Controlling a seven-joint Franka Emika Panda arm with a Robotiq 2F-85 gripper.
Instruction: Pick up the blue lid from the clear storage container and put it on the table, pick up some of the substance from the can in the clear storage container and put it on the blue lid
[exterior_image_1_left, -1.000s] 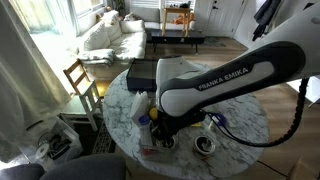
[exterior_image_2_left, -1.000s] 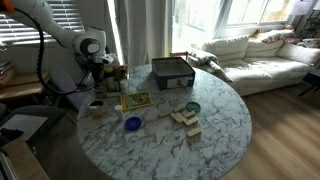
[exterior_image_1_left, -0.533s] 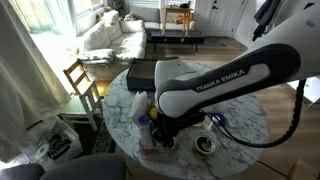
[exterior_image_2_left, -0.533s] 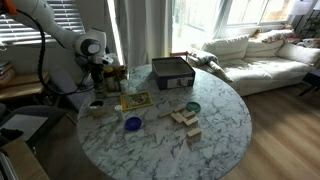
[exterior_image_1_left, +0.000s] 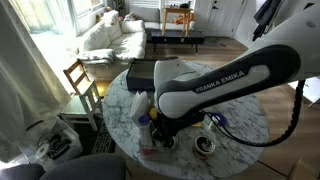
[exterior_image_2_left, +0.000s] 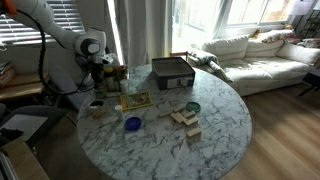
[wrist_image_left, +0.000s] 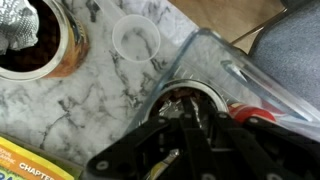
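The blue lid (exterior_image_2_left: 133, 124) lies flat on the marble table (exterior_image_2_left: 225, 130), near its front-left part. In the wrist view my gripper (wrist_image_left: 192, 106) reaches down into the can (wrist_image_left: 205, 93), which has a silvery rim and stands inside the clear storage container (wrist_image_left: 228, 58). The fingertips sit close together in the brownish substance in the can, and the fingers hide most of it. In both exterior views the gripper (exterior_image_2_left: 100, 78) (exterior_image_1_left: 160, 132) hangs low at the table's edge.
A darker foil-lined tin (wrist_image_left: 35, 45) and a small clear cup (wrist_image_left: 136, 40) stand beside the container. A yellow-and-blue item (exterior_image_2_left: 135, 100), a black box (exterior_image_2_left: 172, 72), a green lid (exterior_image_2_left: 192, 107) and wooden blocks (exterior_image_2_left: 185, 121) lie on the table.
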